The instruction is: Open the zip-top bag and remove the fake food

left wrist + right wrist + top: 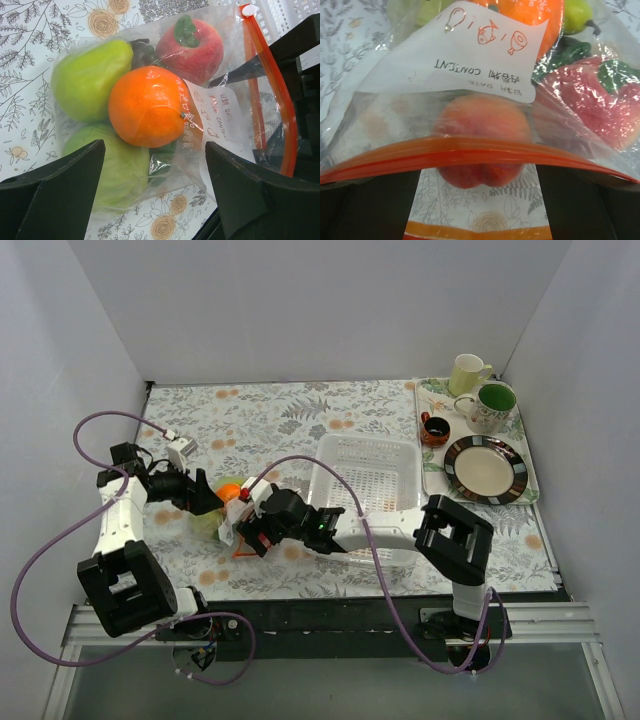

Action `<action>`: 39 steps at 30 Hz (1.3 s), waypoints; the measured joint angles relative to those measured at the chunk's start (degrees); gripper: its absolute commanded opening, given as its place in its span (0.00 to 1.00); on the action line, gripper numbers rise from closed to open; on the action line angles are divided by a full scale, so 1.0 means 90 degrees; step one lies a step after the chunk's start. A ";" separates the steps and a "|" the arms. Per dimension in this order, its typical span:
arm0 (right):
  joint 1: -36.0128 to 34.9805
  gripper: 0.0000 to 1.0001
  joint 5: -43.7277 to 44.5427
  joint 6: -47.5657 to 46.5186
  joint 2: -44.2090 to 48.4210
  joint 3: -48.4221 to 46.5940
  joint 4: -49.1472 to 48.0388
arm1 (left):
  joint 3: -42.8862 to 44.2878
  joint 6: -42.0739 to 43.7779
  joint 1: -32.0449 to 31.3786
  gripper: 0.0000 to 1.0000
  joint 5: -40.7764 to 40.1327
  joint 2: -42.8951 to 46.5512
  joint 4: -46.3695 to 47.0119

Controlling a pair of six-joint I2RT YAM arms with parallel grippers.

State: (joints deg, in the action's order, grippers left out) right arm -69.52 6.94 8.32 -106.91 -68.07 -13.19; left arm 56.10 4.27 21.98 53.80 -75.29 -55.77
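Several pieces of food (229,491) fill the bag (220,117). The left wrist view shows an orange (147,105) in the middle, a light green fruit (87,80) to its upper left and a second green one (120,172) below. A red fruit (192,47) with a green leaf sits at the top, with a scrap of dark green (142,50) beside it. The right wrist view adds a peach (482,145) just behind the strip (470,155). A white printed label (455,55) hides part of the contents.

In the left wrist view the bag's long axis runs left to right, with the mouth at the right. The strip runs top to bottom there, with a white slider (248,10) at its upper end. In the right wrist view the strip crosses the lower frame from edge to edge. Whether the mouth is sealed cannot be told.

In the top view the bag lies on the floral table (280,420), left of centre, between the two grippers. The left gripper (155,150) has its fingers apart, with the bag's closed end at their tips. The right gripper (480,180) also has its fingers spread, and the strip lies across their tips; contact is unclear. A white basket (370,475) stands to the right. A tray (430,392) at the upper right holds three cups (466,373) and a plate (486,468).
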 measured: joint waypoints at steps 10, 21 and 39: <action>-0.0403 0.98 0.1571 -0.0092 -0.0865 -0.0457 0.0134 | 0.0015 0.0092 -0.0005 0.91 0.0002 0.0073 -0.0214; -0.0403 0.78 0.1780 -0.0012 -0.0488 0.0381 -0.0420 | 0.1239 -0.0585 0.0610 0.84 -0.1348 -0.0481 0.0716; -0.0403 0.77 0.1375 0.0306 -0.0165 0.0763 -0.0452 | -0.0389 -0.1117 0.0226 0.57 -0.1047 -0.1625 0.1729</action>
State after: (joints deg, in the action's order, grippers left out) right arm -73.14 19.31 11.07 -108.40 -61.21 -17.26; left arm 52.60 -5.78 24.01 44.38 -89.91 -40.21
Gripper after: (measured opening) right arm 0.880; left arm 0.723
